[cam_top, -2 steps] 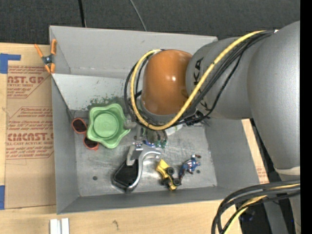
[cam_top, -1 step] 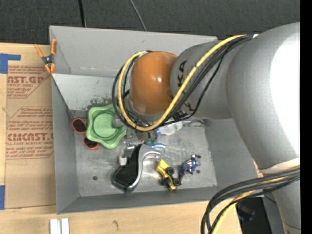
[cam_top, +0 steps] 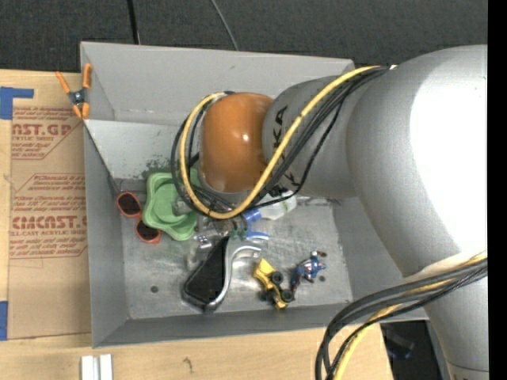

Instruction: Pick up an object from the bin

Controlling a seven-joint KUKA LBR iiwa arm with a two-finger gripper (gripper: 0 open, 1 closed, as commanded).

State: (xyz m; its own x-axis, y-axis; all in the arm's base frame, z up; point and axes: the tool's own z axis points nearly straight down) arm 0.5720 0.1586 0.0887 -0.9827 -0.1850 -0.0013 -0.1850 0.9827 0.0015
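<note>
The arm is in from the right, and its orange cover sits low over the middle of the bin, with yellow and black cables looped round it. The jaws are down under that cover, close to the bin floor. Spread or pressed together? Cannot tell, the cover hides them, and nothing can be seen between them.

Nearest thing: a black glossy object, rounded and long, lying just below the jaws toward the near wall, its upper end right beside them. Against its right side curls a silver metal piece. Further right of the jaws and nearer the front wall is a small yellow toy vehicle, and just beyond it a small blue toy.

To the view's left of the jaws, very close, sits a green plastic piece. Beyond it are two red rings by the left wall. A small blue bit pokes out just right of the jaws.
</note>
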